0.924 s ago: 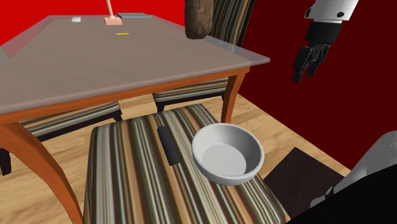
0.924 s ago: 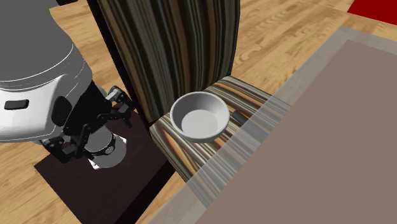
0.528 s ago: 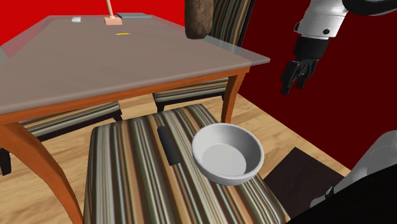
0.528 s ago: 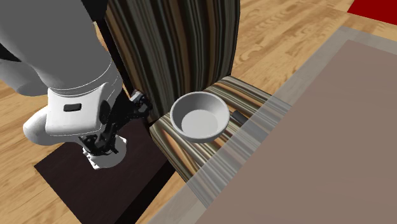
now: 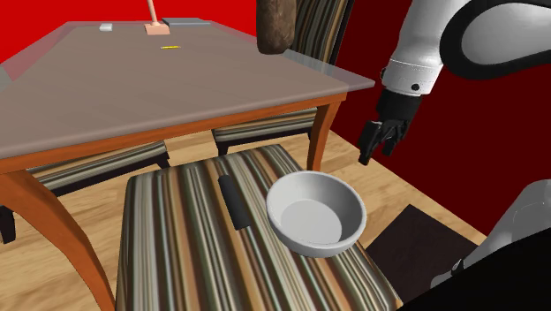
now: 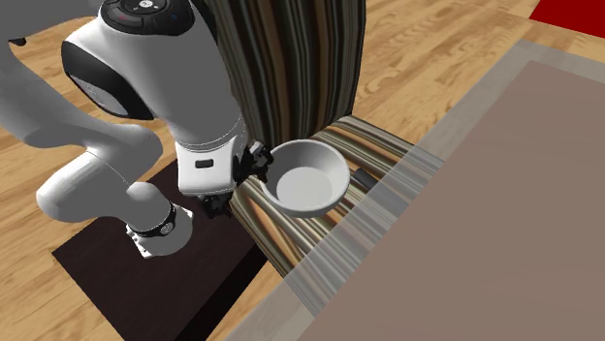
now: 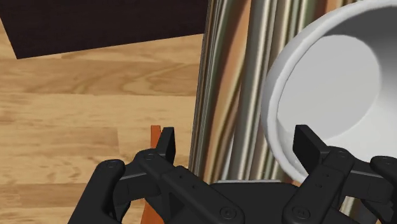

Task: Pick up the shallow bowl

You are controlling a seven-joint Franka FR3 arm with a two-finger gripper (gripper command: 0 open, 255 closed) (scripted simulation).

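A shallow white-grey bowl (image 5: 315, 212) sits upright on the striped seat of a chair (image 5: 185, 247), close to the seat's edge nearest the stand. It also appears from above as the bowl (image 6: 308, 177). My black gripper (image 5: 370, 148) hangs in the air above and beside the bowl, toward the shoulder view's right. From the other side the gripper (image 6: 259, 165) is just off the bowl's rim, partly covered by the white forearm. In the wrist view the gripper (image 7: 236, 145) is open and holds nothing. One finger (image 7: 308, 144) stands over the bowl's (image 7: 331, 83) rim, the other over the seat's edge.
A short black cylinder (image 5: 234, 201) lies on the seat beside the bowl. A grey-topped table (image 5: 132, 88) with wooden legs overhangs the chair's far side. The striped chair back (image 6: 262, 68) rises behind the arm. A dark raised block stands under the arm's base on the wood floor.
The arm has swung down toward the bowl. In the shoulder view the gripper moved down and left; in the second exterior view it came up to the bowl's rim. The fingers stayed open.
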